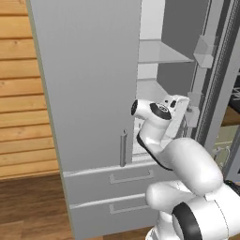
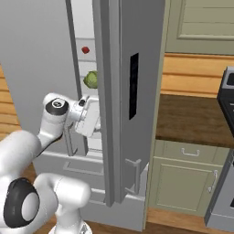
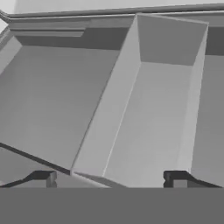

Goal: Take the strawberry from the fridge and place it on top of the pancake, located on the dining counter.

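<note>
Right, gripper (image 3: 109, 179) is inside the fridge (image 1: 89, 84), jaws spread wide, nothing between them. Hand view: fingertips (image 3: 43, 178) far apart, facing the inner side of the open right door and its clear bin. Right base view: strawberry (image 2: 85, 50) sits on an upper white shelf, w/ the cabbage (image 2: 91, 79) one shelf lower, just above the hand. Strawberry is well apart from gripper, untouched. Left door mostly shut in left base view, right door swung open; two drawers (image 1: 115, 180) below are closed.
</note>
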